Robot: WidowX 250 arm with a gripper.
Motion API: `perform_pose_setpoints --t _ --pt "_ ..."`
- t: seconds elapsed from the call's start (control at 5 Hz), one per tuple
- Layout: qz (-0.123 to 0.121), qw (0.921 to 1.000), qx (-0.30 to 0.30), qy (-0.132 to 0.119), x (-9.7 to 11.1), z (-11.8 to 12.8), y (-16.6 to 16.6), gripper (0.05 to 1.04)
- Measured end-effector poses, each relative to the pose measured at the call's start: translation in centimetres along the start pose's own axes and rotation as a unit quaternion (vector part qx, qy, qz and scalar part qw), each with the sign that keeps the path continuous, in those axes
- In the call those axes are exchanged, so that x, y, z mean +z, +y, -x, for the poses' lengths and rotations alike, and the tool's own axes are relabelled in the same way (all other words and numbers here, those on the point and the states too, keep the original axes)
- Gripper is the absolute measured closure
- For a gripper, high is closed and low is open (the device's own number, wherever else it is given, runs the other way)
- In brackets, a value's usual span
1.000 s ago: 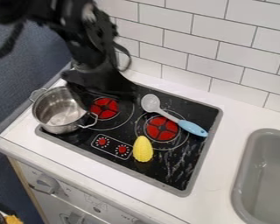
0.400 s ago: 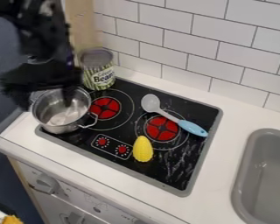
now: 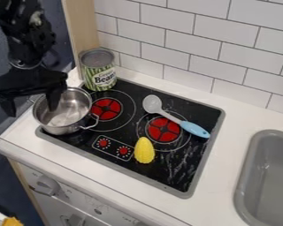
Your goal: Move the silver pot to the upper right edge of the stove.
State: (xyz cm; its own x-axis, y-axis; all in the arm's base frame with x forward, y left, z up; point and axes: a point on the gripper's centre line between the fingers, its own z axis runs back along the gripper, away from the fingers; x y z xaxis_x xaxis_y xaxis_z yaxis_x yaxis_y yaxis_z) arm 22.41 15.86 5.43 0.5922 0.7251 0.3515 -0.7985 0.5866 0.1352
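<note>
Gripper (image 3: 30, 107), now shifted leftward, fingers parted about the 9 o'clock rim of the pot (image 3: 71, 118); pot, unmoved at the stove's (image 3: 188, 154) 10 o'clock, apparently ready for grasping, 1 o'clock delivery outstanding.

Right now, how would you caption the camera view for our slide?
Open end effector at the silver pot, left side of the stove.

We see a black, jointed robot arm (image 3: 27, 39) built of chunky, uneven segments, with pale glints on its upper part and a rounded, greyish-rimmed collar (image 3: 24, 64) lower down. Our black two-finger gripper (image 3: 32, 108) has a broad crosspiece and dark, tapering fingers (image 3: 54, 98).
</note>
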Motion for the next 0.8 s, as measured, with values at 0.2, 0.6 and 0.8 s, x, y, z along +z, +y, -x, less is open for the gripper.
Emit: perform_pose_setpoints --t 0.2,0.6,0.8 --pt "0.006 0.9999 0.010 -0.002 -1.8 -0.2 -0.6 0.083" --pt "0.004 0.9985 0.049 0.026 -4.1 -0.5 -0.5 0.083" --pt "0.016 0.9968 0.054 0.056 -5.1 -0.4 -0.3 0.124"
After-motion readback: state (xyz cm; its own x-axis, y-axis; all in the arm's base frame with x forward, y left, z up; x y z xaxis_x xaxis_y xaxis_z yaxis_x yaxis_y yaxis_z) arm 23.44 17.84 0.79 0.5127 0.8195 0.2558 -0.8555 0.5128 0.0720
